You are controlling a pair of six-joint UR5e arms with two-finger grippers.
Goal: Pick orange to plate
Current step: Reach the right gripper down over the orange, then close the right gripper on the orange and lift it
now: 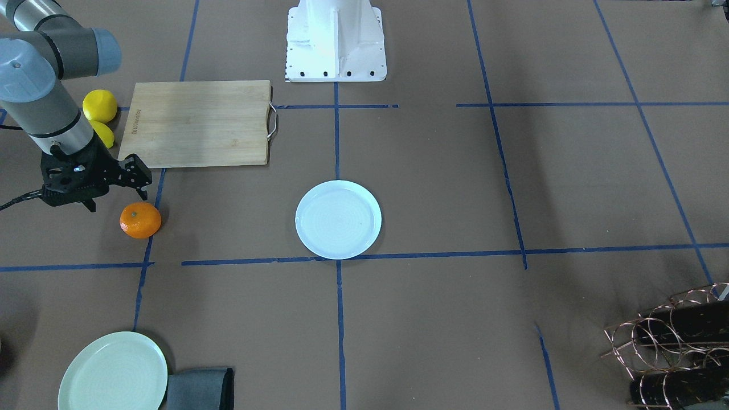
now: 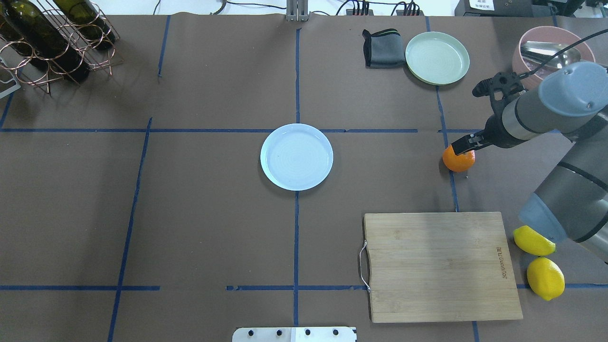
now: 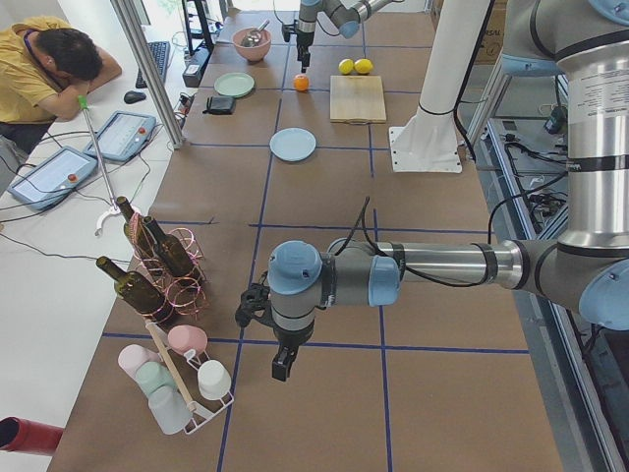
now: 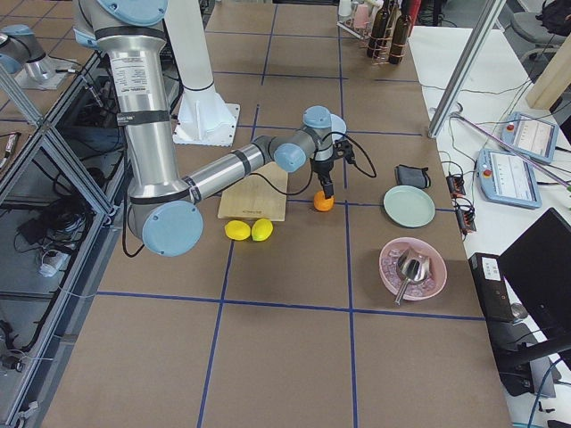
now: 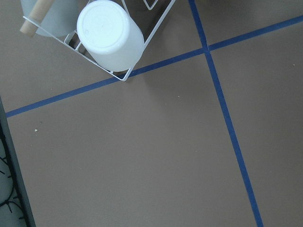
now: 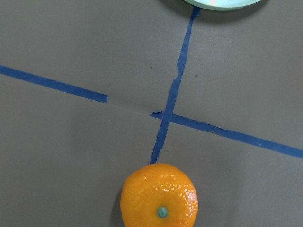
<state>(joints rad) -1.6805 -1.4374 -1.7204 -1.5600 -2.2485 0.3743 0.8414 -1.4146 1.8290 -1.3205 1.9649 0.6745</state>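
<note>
The orange [image 1: 140,220] lies on the brown table on a blue tape line, stem dimple up; it also fills the bottom of the right wrist view as the orange [image 6: 159,196]. My right gripper [image 1: 138,173] hangs just above and beside the orange [image 2: 459,160], looks open, and holds nothing. The pale bluish-white plate [image 2: 296,156] sits bare at the table's middle, well left of the orange in the overhead view. My left gripper [image 3: 280,369] hovers far off near a cup rack; it is open and empty.
A wooden cutting board [image 2: 441,266] and two lemons [image 2: 545,278] lie on the robot's side of the orange. A mint-green plate [image 2: 437,58], grey cloth [image 2: 382,48] and pink bowl [image 2: 546,52] lie beyond it. A bottle rack [image 2: 52,38] stands far left.
</note>
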